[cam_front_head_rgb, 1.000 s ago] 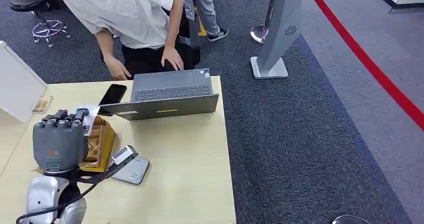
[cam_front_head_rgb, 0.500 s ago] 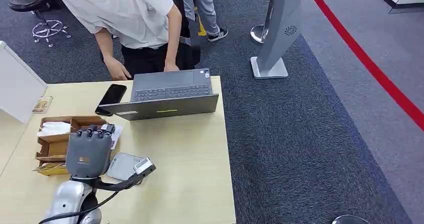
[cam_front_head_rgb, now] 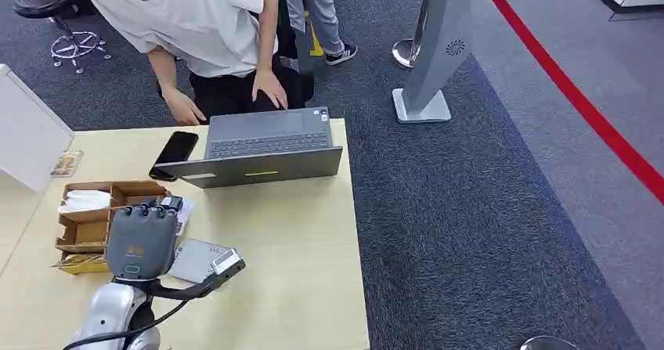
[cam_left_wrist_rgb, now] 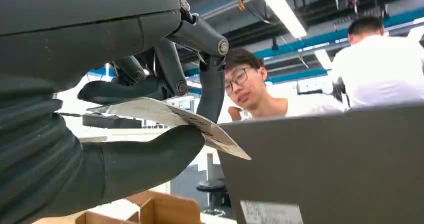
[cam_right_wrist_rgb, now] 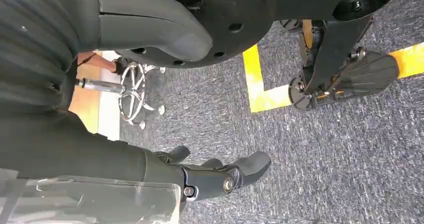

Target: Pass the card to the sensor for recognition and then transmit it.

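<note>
While the left hand (cam_front_head_rgb: 141, 239) hovers over the near-left part of the table (cam_front_head_rgb: 297, 248), these items stand in the head view, left to right.

1. White panel (cam_front_head_rgb: 27, 135), at 9 o'clock from the laptop.
2. Cardboard box (cam_front_head_rgb: 86, 229), compartmented, white paper inside, at 9 o'clock from the left hand and partly behind it.
3. Left hand: thumb and dark fingers (cam_left_wrist_rgb: 165, 66) pinch the card (cam_left_wrist_rgb: 175, 118), as the left wrist view shows. In the head view the card's edge appears just past the fingertips, at 12 to 1 o'clock of the palm.
4. Sensor (cam_front_head_rgb: 196, 260), a flat grey reader lying on the table at 3 to 4 o'clock of the hand, partly under the wrist.
5. Phone (cam_front_head_rgb: 175, 148), dark, at 12 o'clock from the hand.
6. Laptop (cam_front_head_rgb: 266, 150), with a person (cam_front_head_rgb: 196, 29) leaning over its far side.
7. Right hand (cam_right_wrist_rgb: 215, 176): hanging over grey carpet, fingers loosely curled in around nothing.

Handling note (judgement): the card is not yet over the reader. Bring the hand toward 4 o'clock, keep the pinch firm, and lay the card flat and close above the reader's face, then pause there. The card sticks out well beyond the thumb, so tilt could spoil the read.
</note>
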Tool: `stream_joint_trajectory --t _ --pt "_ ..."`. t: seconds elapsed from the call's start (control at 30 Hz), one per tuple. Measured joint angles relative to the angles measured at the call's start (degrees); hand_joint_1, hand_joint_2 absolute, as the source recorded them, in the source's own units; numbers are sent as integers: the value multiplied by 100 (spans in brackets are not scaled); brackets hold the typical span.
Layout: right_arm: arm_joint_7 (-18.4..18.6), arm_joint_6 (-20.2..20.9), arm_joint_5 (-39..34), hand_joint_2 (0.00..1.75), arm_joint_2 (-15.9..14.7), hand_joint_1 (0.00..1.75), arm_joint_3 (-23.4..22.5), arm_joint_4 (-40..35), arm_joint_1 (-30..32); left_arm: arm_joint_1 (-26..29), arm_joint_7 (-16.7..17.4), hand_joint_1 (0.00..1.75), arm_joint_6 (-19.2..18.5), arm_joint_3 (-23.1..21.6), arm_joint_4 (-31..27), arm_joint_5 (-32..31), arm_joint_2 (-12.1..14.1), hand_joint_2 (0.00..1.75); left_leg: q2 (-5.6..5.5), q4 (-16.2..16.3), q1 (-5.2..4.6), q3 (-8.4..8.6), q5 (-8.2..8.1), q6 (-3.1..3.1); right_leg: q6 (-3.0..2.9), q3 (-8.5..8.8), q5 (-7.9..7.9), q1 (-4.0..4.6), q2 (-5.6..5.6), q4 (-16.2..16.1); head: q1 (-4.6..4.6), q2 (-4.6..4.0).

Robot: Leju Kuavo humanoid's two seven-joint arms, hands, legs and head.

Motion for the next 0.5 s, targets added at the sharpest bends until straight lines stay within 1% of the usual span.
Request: stream_joint_trajectory --t 0.2,0.5 --pt "-4 0 -33 175 2 0 -28 0 3 190 118 175 -120 -105 9 -74 11 175 0 0 0 -2 -1 0 0 -2 -1 0 0 0 0 0" --pt "-4 0 -30 175 2 0 -35 0 5 207 142 175 -155 -114 26 -74 15 175 -1 0 0 -2 -1 0 0 -2 -1 0 -1 0 2 0"
